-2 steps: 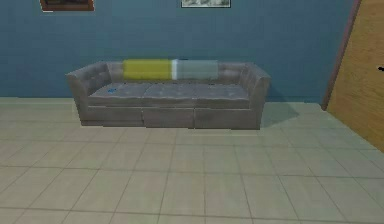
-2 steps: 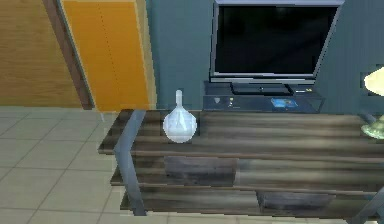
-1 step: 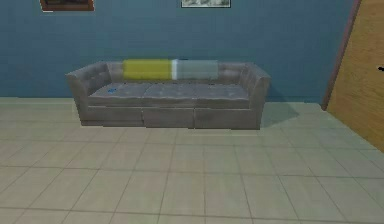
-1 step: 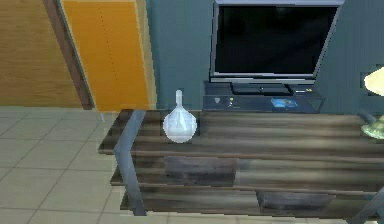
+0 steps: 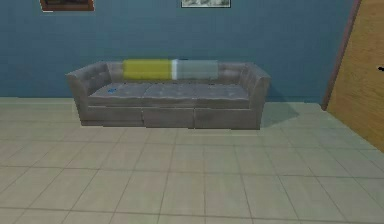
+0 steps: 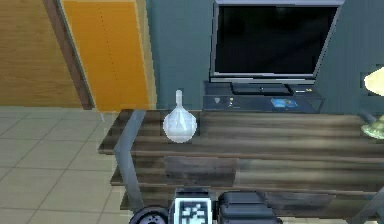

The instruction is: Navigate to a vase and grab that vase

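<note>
A pale, round-bodied vase (image 6: 179,122) with a thin neck stands upright near the left end of a long dark wooden table (image 6: 290,135) in the arm side view. At that view's bottom edge, below the vase, a white marker square and dark parts of my gripper (image 6: 160,216) poke into the picture in front of the table's near side. Its far end cannot be made out, so I cannot tell whether it holds anything.
Behind the table a black television (image 6: 272,42) sits on a dark stand (image 6: 262,97), with an orange door (image 6: 105,50) to the left. A yellowish object (image 6: 376,122) sits at the table's right end. In the forward view a grey sofa (image 5: 165,95) stands against a blue wall across tiled floor (image 5: 190,175).
</note>
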